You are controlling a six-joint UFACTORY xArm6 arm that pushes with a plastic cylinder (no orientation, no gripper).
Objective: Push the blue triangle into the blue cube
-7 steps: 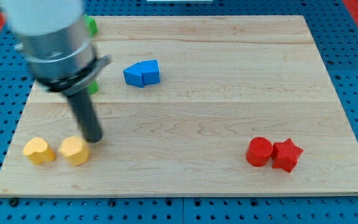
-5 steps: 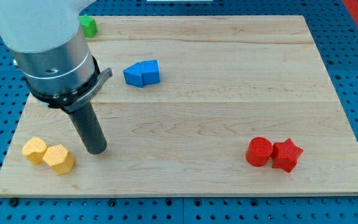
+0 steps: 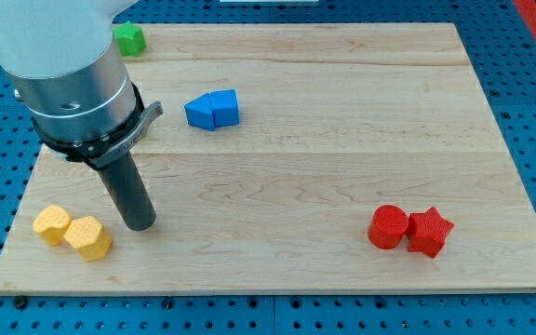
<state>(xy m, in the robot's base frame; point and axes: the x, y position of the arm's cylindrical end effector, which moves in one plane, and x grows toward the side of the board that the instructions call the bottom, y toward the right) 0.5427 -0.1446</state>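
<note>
The blue triangle (image 3: 199, 112) and the blue cube (image 3: 224, 107) lie touching each other on the wooden board (image 3: 342, 140), left of its centre, toward the view's top. The triangle is on the left, the cube on the right. My tip (image 3: 140, 224) rests on the board at the lower left, well below and to the left of the blue pair. It stands just right of two yellow blocks (image 3: 88, 237).
The second yellow block (image 3: 51, 224) touches the first at the lower left. A green block (image 3: 129, 39) sits at the top left, partly behind the arm. A red cylinder (image 3: 387, 226) and red star (image 3: 429, 232) touch at the lower right.
My tip pushed the right yellow block left and down against the other yellow block, then shifted slightly left. The blue blocks have not moved.
</note>
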